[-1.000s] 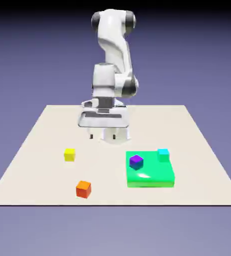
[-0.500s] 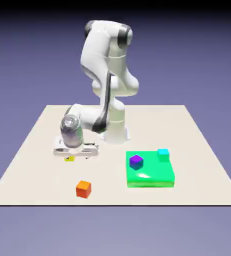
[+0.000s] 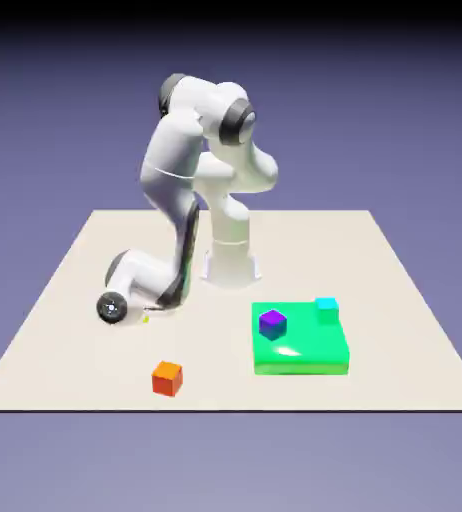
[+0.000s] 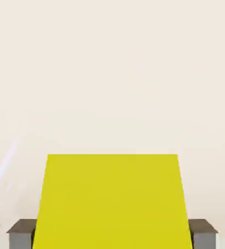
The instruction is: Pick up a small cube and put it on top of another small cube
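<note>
The small yellow cube [image 4: 112, 199] fills the lower middle of the hand view, sitting on the pale table. A grey fingertip [image 4: 22, 232] presses its left side and another its right. My gripper [image 4: 112, 234] is shut on this cube. In the exterior view my arm bends low over the table's left part, with the gripper [image 3: 143, 312] down at the surface. There the hand hides the yellow cube [image 3: 146, 319] except for a sliver. The orange-red cube [image 3: 167, 378] sits alone near the front edge, nearer the camera than my hand and slightly to the exterior view's right.
A flat green block [image 3: 305, 352] lies at the exterior view's right, with a purple cube [image 3: 272, 323] and a cyan cube [image 3: 326, 309] on top of it. My white base [image 3: 231, 262] stands at the table's [image 3: 405, 340] far middle.
My arm swung from the middle to the exterior view's left and dropped low over the yellow cube. The jaws, open before, have shut on that cube.
</note>
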Action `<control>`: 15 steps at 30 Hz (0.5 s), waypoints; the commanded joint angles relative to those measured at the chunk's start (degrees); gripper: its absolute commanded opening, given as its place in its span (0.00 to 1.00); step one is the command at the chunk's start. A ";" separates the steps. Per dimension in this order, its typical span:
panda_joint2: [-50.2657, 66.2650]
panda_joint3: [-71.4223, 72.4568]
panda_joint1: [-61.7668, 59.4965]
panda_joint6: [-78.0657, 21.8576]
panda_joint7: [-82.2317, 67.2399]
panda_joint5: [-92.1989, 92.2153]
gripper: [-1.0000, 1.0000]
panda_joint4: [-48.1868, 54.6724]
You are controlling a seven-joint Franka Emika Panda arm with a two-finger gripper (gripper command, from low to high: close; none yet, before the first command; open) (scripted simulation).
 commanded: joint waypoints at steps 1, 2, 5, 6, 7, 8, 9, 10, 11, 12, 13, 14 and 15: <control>-1.23 -0.20 0.55 -2.47 -0.05 -0.17 0.00 1.24; -2.32 -0.37 1.04 -4.69 -0.14 -0.19 0.00 2.35; -2.56 1.54 4.26 -4.21 -2.07 -5.17 0.00 4.15; -2.68 2.49 5.87 -3.97 -3.04 -7.66 0.00 5.06; -2.81 3.44 7.48 -3.73 -4.01 -10.15 0.00 5.96; -2.93 4.40 9.09 -3.49 -4.97 -12.64 0.00 6.86; -3.05 5.35 10.69 -3.25 -5.94 -15.13 0.00 7.77; -3.17 6.30 12.30 -3.01 -6.91 -17.63 0.00 8.67; -3.29 7.26 13.91 -2.77 -7.87 -20.12 0.00 9.58; -3.41 8.21 15.52 -2.53 -8.84 -22.61 0.00 10.48; -3.53 9.17 17.13 -2.29 -9.81 -25.10 0.00 11.38; -3.65 10.12 18.74 -2.05 -10.78 -27.59 0.00 12.29; -3.78 11.07 20.35 -1.81 -11.74 -30.09 0.00 13.19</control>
